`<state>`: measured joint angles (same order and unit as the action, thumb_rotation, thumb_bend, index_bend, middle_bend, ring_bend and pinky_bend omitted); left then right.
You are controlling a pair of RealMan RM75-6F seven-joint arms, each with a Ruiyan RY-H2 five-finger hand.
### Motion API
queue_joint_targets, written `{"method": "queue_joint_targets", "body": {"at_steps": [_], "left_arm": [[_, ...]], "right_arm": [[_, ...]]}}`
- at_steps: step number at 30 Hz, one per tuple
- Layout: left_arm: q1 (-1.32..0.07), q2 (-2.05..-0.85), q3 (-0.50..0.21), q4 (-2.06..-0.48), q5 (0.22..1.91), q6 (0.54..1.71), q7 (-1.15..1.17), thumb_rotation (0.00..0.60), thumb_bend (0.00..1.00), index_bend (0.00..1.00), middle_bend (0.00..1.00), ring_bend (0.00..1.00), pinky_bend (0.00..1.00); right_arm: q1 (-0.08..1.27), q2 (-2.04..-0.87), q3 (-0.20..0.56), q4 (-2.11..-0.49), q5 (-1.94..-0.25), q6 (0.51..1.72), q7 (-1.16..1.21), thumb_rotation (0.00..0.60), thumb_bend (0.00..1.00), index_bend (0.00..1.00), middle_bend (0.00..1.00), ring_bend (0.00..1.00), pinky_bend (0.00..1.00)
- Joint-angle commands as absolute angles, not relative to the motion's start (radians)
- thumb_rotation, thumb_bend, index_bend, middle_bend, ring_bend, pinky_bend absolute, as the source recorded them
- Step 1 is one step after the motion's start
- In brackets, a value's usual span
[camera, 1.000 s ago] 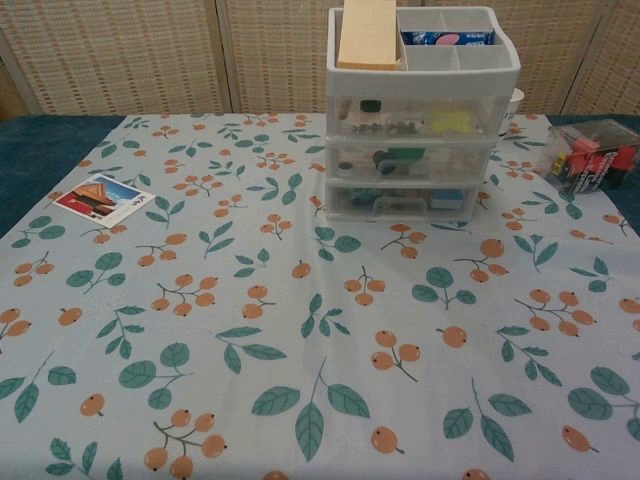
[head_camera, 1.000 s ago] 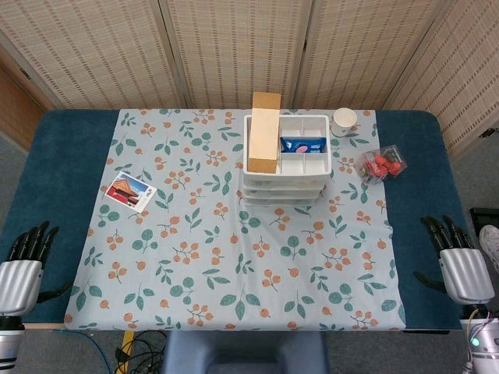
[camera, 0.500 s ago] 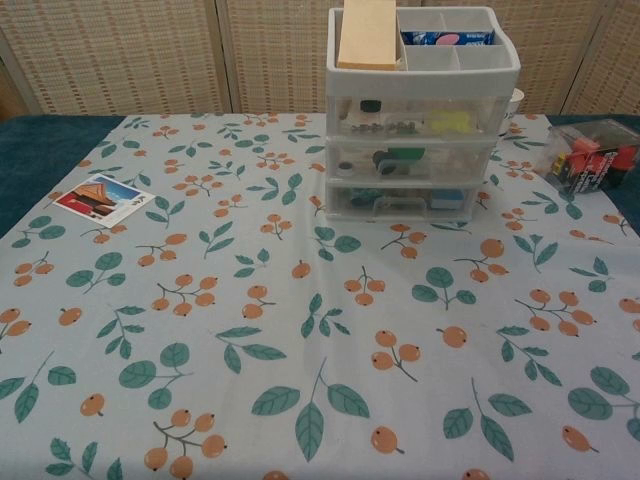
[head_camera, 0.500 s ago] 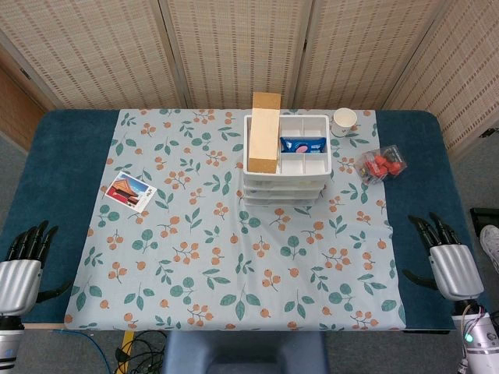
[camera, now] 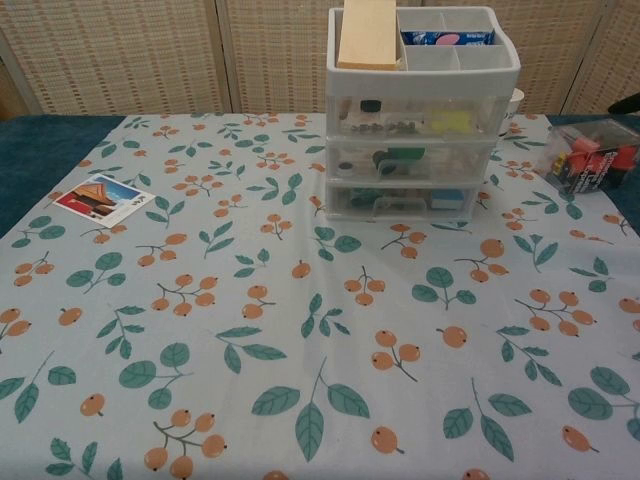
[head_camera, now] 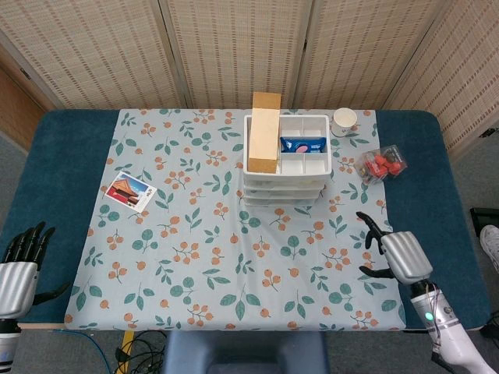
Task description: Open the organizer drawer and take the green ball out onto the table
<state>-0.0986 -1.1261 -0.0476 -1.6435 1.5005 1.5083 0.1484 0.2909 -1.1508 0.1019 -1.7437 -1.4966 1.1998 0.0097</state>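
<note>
Clearly nothing of the task is done yet. Far left, the left hand [head_camera: 17, 269] rests at the bench [head_camera: 54, 171] edge, fingers apart and holding nothing. Mid-bench stands the organizer [head_camera: 286, 167], all drawers closed; behind the clear front of the middle drawer [camera: 410, 158] a green shape shows, probably the green ball [camera: 404, 156], though that cannot be confirmed. To the right, the right hand [head_camera: 394, 253] hovers over the cloth, well apart from the organizer, fingers spread and empty. Reaching, pulling the drawer and lifting the ball out all remain.
</note>
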Motion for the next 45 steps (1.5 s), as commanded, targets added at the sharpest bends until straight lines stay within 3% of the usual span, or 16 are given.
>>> {"method": "queue_joint_targets", "body": {"at_steps": [1,7,20,36,45], "left_arm": [[-0.097,-1.125,-0.046,-1.640,1.500,1.509,0.145,0.600,0.00,0.03,0.00,0.02,0.09],[-0.093,-1.122,-0.044,-1.633,1.497,1.508,0.135,0.600,0.00,0.03,0.00,0.02,0.09],[-0.098,-1.126,-0.045,-1.618,1.503,1.500,0.118,0.600,0.00,0.03,0.00,0.02,0.09],[-0.094,-1.118,-0.046,-1.615,1.497,1.500,0.108,0.600,0.00,0.03,0.00,0.02,0.09],[-0.096,-1.113,-0.053,-1.616,1.488,1.498,0.106,0.600,0.00,0.03,0.00,0.02,0.09]], "right_arm": [[0.350,-1.212,0.131,-1.738,-1.449,1.125,0.073,0.600,0.09,0.08,0.78,0.84,0.89],[0.417,-1.279,0.162,-1.711,-1.359,1.016,0.179,0.600,0.20,0.08,0.86,0.92,0.96],[0.528,-1.376,0.212,-1.637,-1.168,0.794,0.352,0.600,0.39,0.03,0.87,0.95,0.99],[0.617,-1.545,0.294,-1.447,-1.110,0.678,0.539,0.600,0.49,0.01,0.87,0.97,1.00],[0.671,-1.598,0.325,-1.364,-1.112,0.615,0.597,0.600,0.50,0.01,0.87,0.97,1.00]]}}
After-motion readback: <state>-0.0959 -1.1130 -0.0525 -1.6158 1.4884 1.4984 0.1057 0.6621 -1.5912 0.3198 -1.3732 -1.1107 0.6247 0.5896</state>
